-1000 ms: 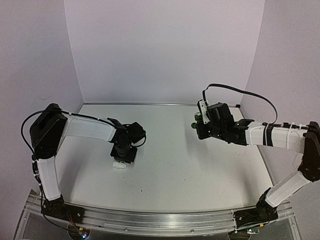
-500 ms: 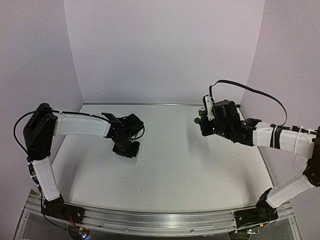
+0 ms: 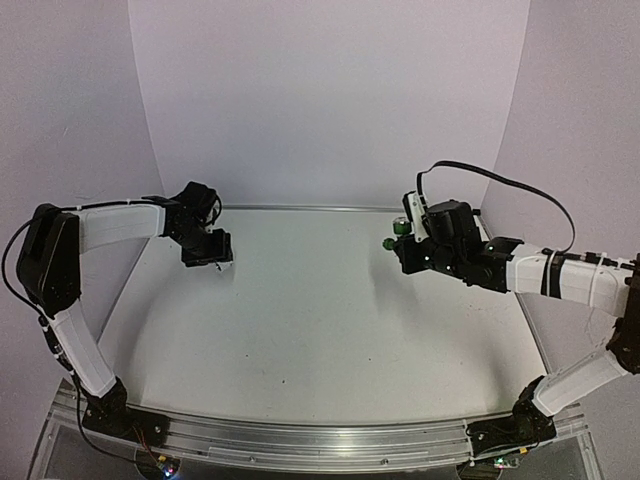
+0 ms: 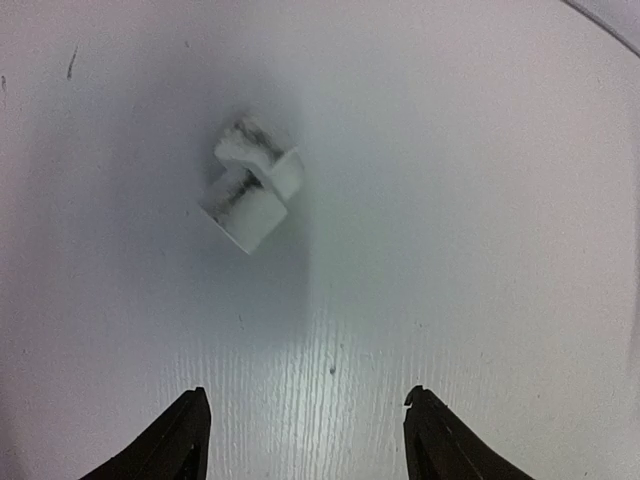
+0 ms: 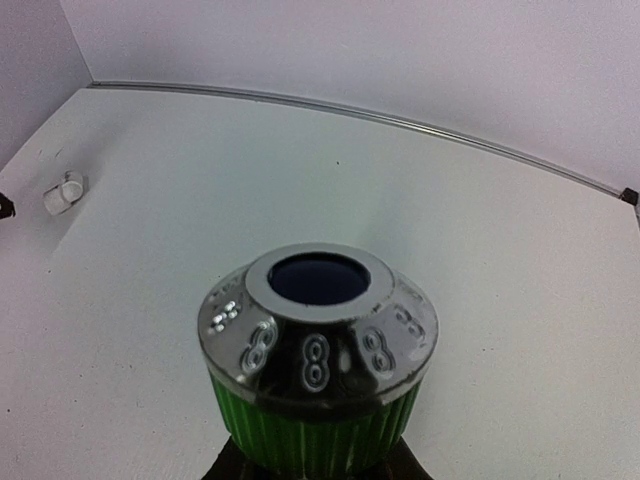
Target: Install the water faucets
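Observation:
A small white pipe fitting (image 4: 250, 192) lies on the table on its side, ahead of my left gripper (image 4: 305, 400), which hovers over it open and empty. From above, this gripper (image 3: 208, 258) is at the table's back left. The right wrist view shows the fitting (image 5: 63, 192) far off at the left. My right gripper (image 3: 405, 245) is shut on the green faucet (image 3: 398, 232) and holds it above the table's back right. The faucet's ribbed green knob with a chrome cap (image 5: 318, 345) stands at the lower middle of the right wrist view; its spout is hidden.
White walls close the table on three sides, with a metal strip (image 3: 300, 208) along the back edge. The back left corner wall stands close behind the left arm (image 3: 120, 222). A black cable (image 3: 500, 185) loops above the right arm.
My left arm has swung from the table's middle to the back left, carrying the white fitting, and has opened and let it go there. The right arm rose slightly, then held still.

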Robot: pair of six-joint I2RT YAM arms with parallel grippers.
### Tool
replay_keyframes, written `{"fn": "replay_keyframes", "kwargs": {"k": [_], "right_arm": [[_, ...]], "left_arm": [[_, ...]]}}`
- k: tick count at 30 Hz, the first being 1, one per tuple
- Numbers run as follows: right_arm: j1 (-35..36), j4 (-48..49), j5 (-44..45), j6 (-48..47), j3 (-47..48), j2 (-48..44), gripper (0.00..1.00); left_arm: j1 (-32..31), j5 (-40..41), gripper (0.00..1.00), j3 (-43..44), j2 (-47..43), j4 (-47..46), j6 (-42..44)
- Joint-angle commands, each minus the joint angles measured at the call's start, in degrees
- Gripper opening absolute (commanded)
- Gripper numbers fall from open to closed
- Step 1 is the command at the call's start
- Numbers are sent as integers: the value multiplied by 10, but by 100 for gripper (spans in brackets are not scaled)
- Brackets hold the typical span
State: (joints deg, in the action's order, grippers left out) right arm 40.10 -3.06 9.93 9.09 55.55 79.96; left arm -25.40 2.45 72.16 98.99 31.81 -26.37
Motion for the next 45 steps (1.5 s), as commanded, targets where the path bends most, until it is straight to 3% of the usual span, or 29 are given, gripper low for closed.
{"fn": "replay_keyframes", "kwargs": {"k": [1,7,12,18,32,42,45], "right_arm": [[-1,25,-21,10,5,-9,0],[-1,25,-55,5,-11,-20,2],[-1,25,-77,3,-21,-18,2],[-1,25,-89,3,-21,-14,1],[-1,43,-119,11,-26,-10,0],[-1,44,-120,13,-29,-15,0],[-1,45,-121,14,-30,-16,0]], "left_arm": [[48,-37,71,70,45,-25,13],[97,-87,73,137,113,-25,23],[98,-64,76,200,180,-4,72],[98,-51,76,280,252,46,27],[81,-68,59,360,341,73,-27],[76,-88,26,363,332,73,-12],[73,-91,25,363,324,73,-1]]}}
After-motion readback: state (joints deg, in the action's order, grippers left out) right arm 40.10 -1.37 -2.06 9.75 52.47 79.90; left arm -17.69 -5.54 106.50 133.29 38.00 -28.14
